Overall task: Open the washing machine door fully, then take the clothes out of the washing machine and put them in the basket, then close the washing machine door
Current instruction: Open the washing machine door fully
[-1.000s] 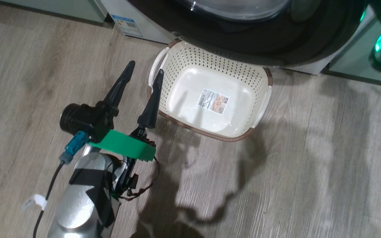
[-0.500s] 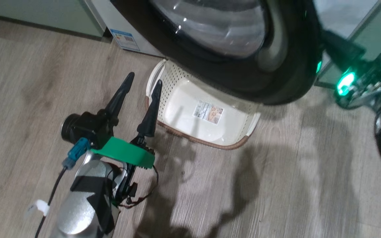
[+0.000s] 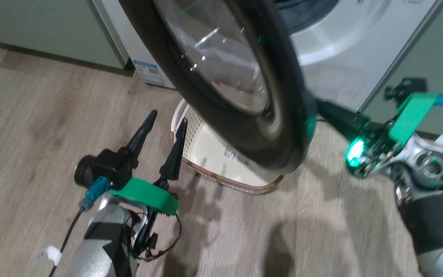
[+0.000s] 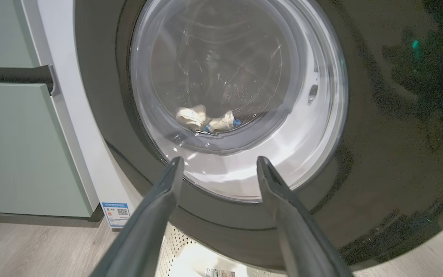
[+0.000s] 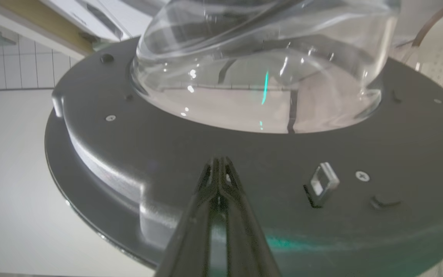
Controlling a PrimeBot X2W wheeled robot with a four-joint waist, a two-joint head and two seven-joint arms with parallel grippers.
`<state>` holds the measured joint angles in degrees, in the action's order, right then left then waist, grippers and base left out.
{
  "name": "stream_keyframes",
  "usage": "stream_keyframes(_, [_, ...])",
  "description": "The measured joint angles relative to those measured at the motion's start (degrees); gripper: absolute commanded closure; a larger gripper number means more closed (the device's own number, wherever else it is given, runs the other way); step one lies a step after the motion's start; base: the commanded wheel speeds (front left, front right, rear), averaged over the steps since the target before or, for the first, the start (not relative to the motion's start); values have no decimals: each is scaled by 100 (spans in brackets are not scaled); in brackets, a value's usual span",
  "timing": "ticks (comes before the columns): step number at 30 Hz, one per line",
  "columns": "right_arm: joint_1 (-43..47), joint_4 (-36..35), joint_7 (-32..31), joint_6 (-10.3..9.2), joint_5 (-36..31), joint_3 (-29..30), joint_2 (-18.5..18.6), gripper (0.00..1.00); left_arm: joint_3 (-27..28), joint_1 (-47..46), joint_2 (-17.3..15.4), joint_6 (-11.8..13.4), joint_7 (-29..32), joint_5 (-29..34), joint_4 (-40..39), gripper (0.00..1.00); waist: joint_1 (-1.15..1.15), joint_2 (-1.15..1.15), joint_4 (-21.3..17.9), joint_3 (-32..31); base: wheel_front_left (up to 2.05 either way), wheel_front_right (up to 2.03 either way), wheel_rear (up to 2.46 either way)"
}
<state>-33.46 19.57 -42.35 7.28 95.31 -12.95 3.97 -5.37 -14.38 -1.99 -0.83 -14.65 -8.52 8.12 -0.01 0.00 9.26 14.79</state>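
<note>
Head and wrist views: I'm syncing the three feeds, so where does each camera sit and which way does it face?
Head view: on the head, looking down at the basket and the washing machine door; left gripper and right gripper show.
Left wrist view: on that wrist, facing the door's outer glass, the clothes behind it; open fingers show.
Right wrist view: on that wrist, facing the door's inner side; shut fingers show.
Shared: all three see the door.

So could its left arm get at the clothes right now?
Probably not yet. The left end effector is open, but the door, swung out only partway, stands between it and the clothes, which show through the glass. The door would likely have to open further first.
</note>
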Motion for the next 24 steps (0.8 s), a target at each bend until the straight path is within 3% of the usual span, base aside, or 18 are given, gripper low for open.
stream_keyframes(13, [407, -325, 413, 0, 664, -977, -31, 100, 0, 278, -4, -2, 0, 96, 124, 0, 0, 0, -42, -476, 0, 0, 0])
stream_keyframes(24, [516, -313, 616, 0, 813, -1239, -32, 100, 2, 389, -8, -2, 0, 96, 154, 0, 1, 0, -107, -570, 0, 0, 0])
